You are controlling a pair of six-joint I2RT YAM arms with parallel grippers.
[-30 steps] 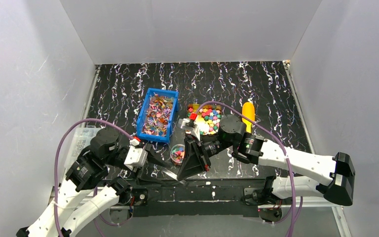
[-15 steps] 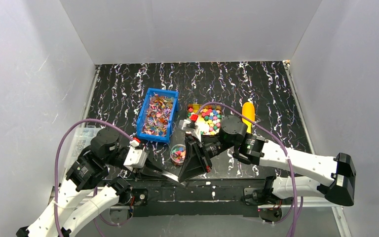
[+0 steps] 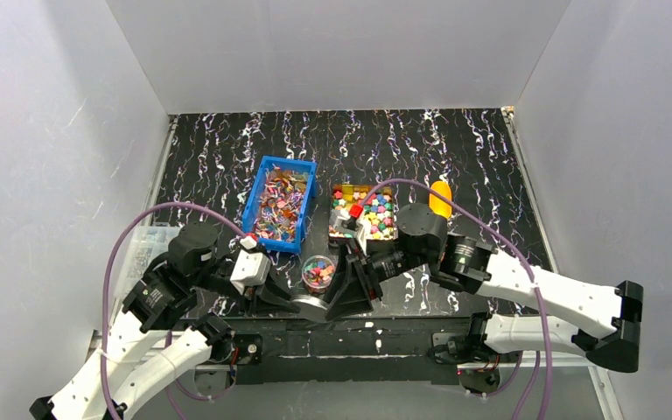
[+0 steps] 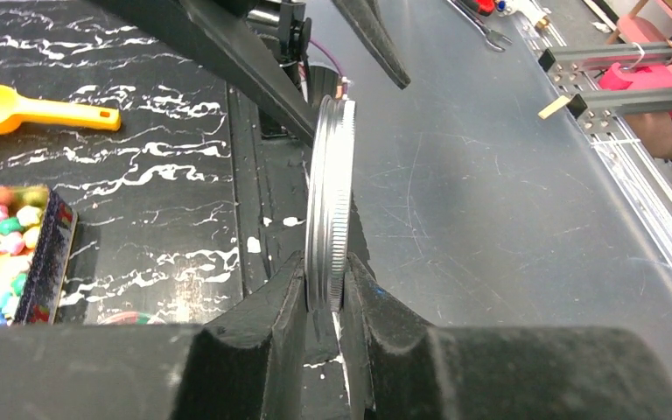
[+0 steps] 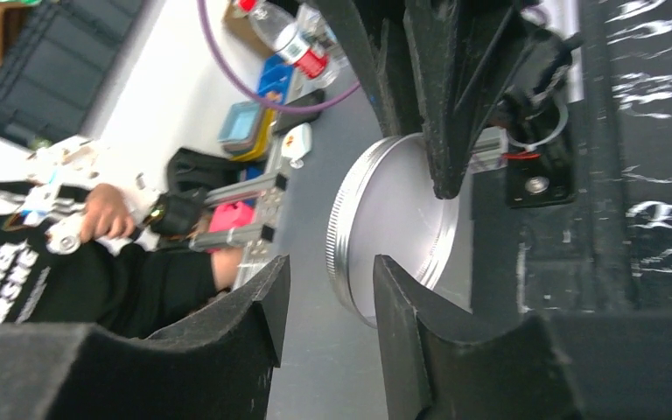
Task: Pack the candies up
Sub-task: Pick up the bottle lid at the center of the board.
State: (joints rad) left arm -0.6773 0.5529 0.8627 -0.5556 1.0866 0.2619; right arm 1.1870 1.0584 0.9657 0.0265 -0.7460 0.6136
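Candies (image 3: pixel 278 203): flat shiny wrapped ones in blue bin (image 3: pixel 255 229), chunky multicoloured ones in box (image 3: pixel 339 229). Left gripper (image 4: pixel 325 297) pinches metal lid (image 4: pixel 328 192) by its rim; right gripper (image 5: pixel 328 289) fingers parted.

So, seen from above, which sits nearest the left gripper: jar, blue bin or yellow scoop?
1. Jar, just beyond the left gripper, which grips the lid.
2. Blue bin, farther back.
3. Yellow scoop, far back right.

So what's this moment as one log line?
left gripper: shut on metal lid | right gripper: open at lid | jar: uncovered
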